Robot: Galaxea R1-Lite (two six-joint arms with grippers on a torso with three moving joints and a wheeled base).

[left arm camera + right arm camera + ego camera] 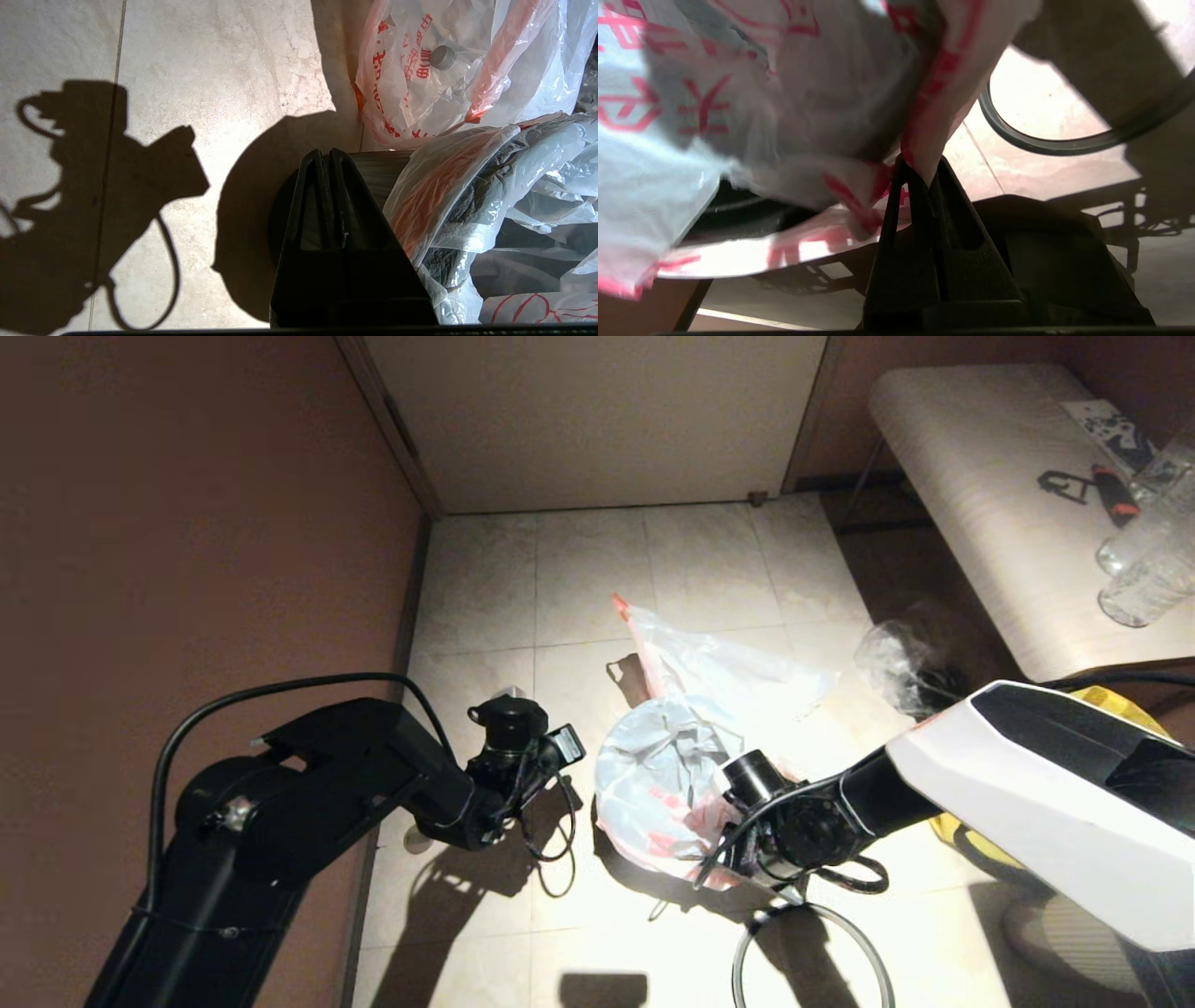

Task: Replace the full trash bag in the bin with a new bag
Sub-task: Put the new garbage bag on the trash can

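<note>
The new bag (653,784), milky white with red characters, is draped over the bin, whose black wall (378,170) shows beside my left gripper (325,151). That gripper is shut on nothing and hangs just left of the bin (523,756). My right gripper (924,168) is shut on the new bag's edge (934,116) at the bin's near right side (724,870). The full trash bag (719,667), see-through with orange-pink handles, lies on the floor behind the bin. It also appears in the left wrist view (420,84). The grey hoop (808,952) lies on the floor near me.
A clear bag with dark contents (901,663) sits right of the full bag. A yellow tote (971,840) shows under my right arm. A bench (1008,523) with bottles stands at the back right, and a brown wall (187,523) runs along the left.
</note>
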